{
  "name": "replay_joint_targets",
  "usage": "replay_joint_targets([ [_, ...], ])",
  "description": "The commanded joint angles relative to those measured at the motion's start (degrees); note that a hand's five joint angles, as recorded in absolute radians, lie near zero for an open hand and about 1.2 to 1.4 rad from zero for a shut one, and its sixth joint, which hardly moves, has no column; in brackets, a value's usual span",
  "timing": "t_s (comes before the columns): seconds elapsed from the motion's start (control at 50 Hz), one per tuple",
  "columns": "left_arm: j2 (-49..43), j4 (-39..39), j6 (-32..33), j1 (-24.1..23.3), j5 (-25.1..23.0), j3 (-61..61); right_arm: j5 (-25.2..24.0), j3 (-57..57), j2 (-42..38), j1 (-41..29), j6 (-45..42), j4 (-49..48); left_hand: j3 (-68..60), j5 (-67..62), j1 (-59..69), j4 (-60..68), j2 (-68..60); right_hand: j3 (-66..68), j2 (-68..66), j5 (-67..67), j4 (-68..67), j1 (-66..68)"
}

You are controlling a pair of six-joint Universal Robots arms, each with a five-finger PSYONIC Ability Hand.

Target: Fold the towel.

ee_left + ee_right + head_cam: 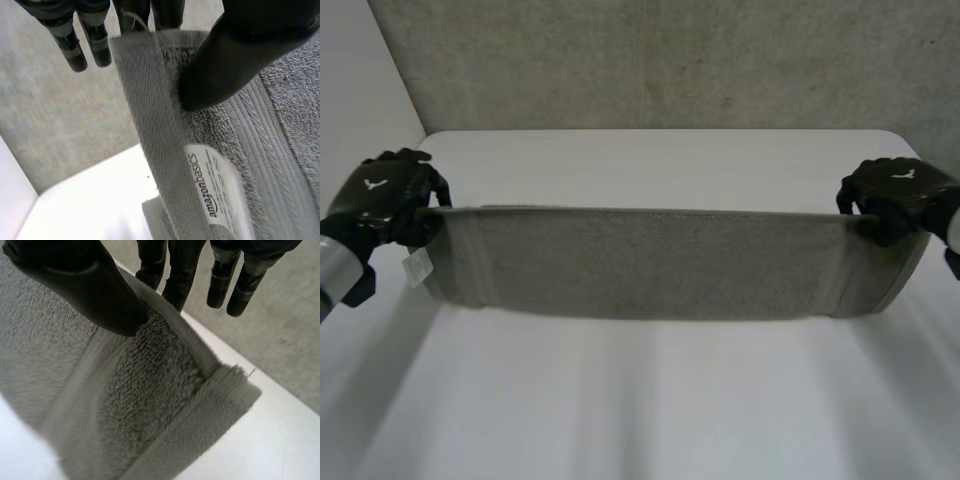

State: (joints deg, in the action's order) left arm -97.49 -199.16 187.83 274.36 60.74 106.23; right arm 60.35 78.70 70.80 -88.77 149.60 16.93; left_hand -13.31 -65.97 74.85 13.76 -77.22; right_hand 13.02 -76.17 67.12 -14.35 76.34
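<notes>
Left hand (390, 195) is raised near the left edge of the surface (650, 410), pinching the towel (650, 262) at its upper left corner. In the left wrist view the thumb presses the cloth's face against fingers behind the hem, while the other fingers hang straight and free beside it. A white label (212, 192) is sewn just below that grip, near the short edge. From there the towel runs straight across to the other arm, long axis side to side, parallel to the grey wall (670, 60) behind. Top hem is taut and level, with the body doubled, another layer showing behind the one facing the head camera. Whether the lower hem touches the surface or hangs just clear cannot be told. Right hand (900, 195) holds the upper right corner the same way: thumb clamped on the pile side, fingers behind the hem, remaining fingers straight and holding nothing. Both hands stand level and about equally far from the towel's middle, so neither is the nearer one. Judgement: the cloth lies between the hands, not ahead of either. A fold from here would turn on both hands carrying the top hem together across the short axis and laying it over the lower hem.
</notes>
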Motion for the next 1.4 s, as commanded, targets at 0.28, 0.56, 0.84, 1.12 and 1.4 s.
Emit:
replay_joint_targets([
  [0.28, -29.08, 1.85, 2.90, -6.38, 6.94, -28.27, 5.48, -19.81, -22.11, -6.33, -3.62, -9.11, 3.31, -4.03, 5.15, -3.76, -2.78, -3.02, -3.83, 2.88, 4.35, 3.66],
  [0.56, -38.22, 2.02, 4.57, -6.99, 8.43, -36.88, 7.76, -29.30, -32.21, -8.87, -3.62, -9.64, 3.31, -4.03, 5.15, -3.76, -2.78, -3.02, -3.83, 2.88, 4.35, 3.66],
  [0.84, -40.33, 1.93, 6.59, -7.34, 11.33, -39.43, 8.38, -36.69, -37.40, -10.10, -3.53, -9.64, 3.31, -4.03, 5.15, -3.76, -2.78, -3.02, -3.83, 2.88, 4.35, 3.66],
  [1.12, -41.30, 2.02, 6.59, -8.66, 13.79, -41.45, 10.92, -38.80, -39.77, -10.28, -3.62, -9.73, 3.31, 30.64, -29.52, -3.76, 31.89, -3.02, 66.17, -67.12, 4.35, -66.34],
  [1.4, -35.16, 2.29, 6.94, -9.28, 17.22, -37.86, 15.06, -28.78, -29.40, -11.34, -3.27, -18.34, 3.31, 54.96, -53.84, -3.76, 56.21, -3.02, 66.17, -67.12, 4.35, -66.34],
])
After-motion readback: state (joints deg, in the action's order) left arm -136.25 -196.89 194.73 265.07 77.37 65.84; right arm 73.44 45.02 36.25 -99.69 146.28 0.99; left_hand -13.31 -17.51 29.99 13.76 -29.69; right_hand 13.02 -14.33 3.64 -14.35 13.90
